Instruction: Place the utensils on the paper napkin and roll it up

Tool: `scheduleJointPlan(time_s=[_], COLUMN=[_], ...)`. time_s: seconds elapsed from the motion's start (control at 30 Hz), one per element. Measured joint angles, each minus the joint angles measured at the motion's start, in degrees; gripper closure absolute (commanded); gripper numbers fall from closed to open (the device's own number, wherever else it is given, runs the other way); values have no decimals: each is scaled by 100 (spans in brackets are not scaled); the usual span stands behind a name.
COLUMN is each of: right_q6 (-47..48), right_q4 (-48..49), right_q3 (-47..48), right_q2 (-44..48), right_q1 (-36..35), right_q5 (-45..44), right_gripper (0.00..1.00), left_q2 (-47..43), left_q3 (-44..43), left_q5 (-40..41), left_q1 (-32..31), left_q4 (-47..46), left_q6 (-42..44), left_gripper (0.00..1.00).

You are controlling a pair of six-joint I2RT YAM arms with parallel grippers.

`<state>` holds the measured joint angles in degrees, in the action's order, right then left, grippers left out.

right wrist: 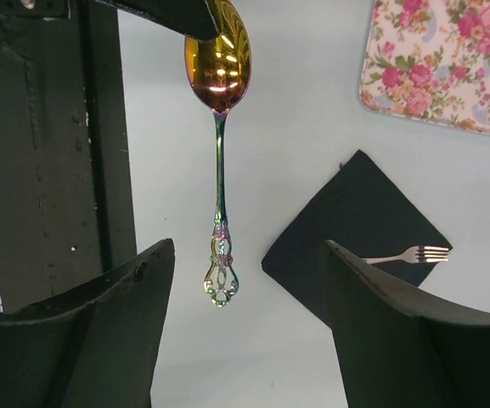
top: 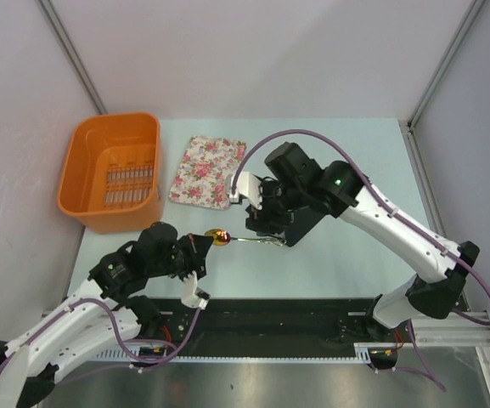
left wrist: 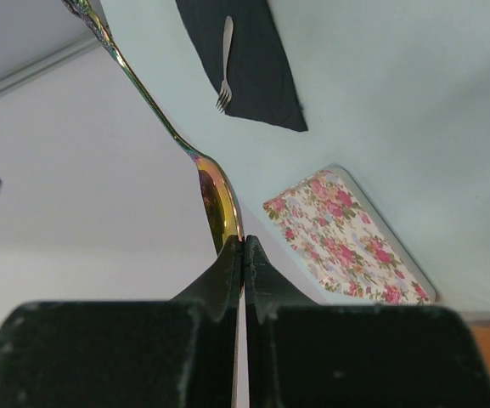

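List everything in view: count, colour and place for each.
spoon: one, gold bowl with iridescent handle, in the air between the arms
paper napkin: one, black, flat on the table
fork: one, silver, lying on the paper napkin
floral board: one, pink-and-white, right of the basket
basket: one, orange, table's far left
table: one, pale blue, under everything
left gripper: one, black, shut on the spoon's bowl
right gripper: one, black, open near the spoon's handle end
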<state>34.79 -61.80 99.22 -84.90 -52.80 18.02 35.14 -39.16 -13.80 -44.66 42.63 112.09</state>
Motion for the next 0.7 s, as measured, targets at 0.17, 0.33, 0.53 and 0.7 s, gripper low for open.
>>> scheduleJointPlan(time_s=[0.17,0.33,0.53,0.7], right_q6=[-4,-13,-24,-24], right_q4=[96,157,256,282], right_q3=[4,0,2,0], right_q2=[-505,-887,-1062,-1180], right_q1=[-337,-474,-474,-479], right_q5=[-313,-315,-264,-210], right_gripper=[33,42,43,48], left_q2=[199,254,271,313], left_q3=[-98,-116,-118,-168], left_q5=[-26,-68,-166,-195], left_q1=[-33,-33,-42,-48], left_q4=[61,50,-9,-15], left_q6=[52,72,92,94], left_gripper=[100,100,100,100])
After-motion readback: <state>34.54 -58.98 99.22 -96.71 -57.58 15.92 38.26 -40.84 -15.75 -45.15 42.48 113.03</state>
